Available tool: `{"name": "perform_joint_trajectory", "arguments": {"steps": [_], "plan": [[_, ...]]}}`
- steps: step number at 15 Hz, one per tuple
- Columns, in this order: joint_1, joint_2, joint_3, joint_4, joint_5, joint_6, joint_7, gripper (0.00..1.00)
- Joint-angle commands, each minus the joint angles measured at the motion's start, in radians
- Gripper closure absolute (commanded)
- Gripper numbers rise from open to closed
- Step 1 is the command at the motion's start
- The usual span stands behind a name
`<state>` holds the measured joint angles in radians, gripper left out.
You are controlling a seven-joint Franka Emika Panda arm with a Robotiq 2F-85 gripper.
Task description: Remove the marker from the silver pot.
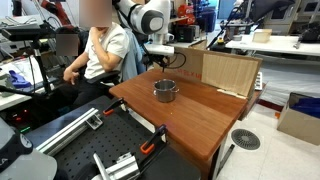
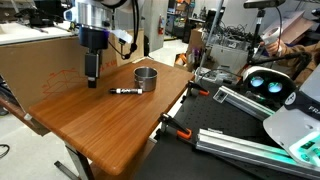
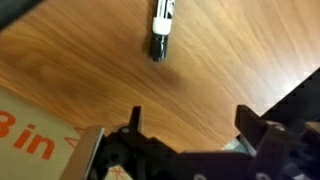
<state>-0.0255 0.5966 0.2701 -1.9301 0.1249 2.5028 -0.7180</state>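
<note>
The silver pot (image 1: 165, 92) stands upright on the wooden table (image 1: 190, 120) and shows in both exterior views (image 2: 146, 77). The marker (image 2: 126, 92), dark with a white band, lies flat on the table beside the pot, outside it. In the wrist view the marker (image 3: 160, 30) lies at the top of the frame on bare wood. My gripper (image 2: 91, 78) hangs above the table to the side of the marker, away from the pot. Its fingers (image 3: 190, 120) are open and hold nothing. The marker is not visible in the exterior view that shows the person.
A big cardboard box (image 1: 225, 72) (image 2: 35, 55) stands along the table's back edge, close behind my gripper; its printed side shows in the wrist view (image 3: 30, 140). A person (image 1: 100, 50) sits at the table. Clamps and metal rails (image 2: 185, 130) lie past the table's edge.
</note>
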Motion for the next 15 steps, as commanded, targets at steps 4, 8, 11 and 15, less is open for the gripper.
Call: {"name": "perform_joint_trajectory", "arguments": {"steps": [4,8,11,15], "plan": [[0.045,-0.174,-0.008,-0.065,-0.076,0.023,0.064,0.00],[0.046,-0.196,0.004,-0.048,-0.063,-0.013,0.039,0.00],[0.049,-0.219,0.002,-0.072,-0.065,-0.024,0.037,0.00],[0.048,-0.219,0.001,-0.075,-0.066,-0.024,0.036,0.00]]}}
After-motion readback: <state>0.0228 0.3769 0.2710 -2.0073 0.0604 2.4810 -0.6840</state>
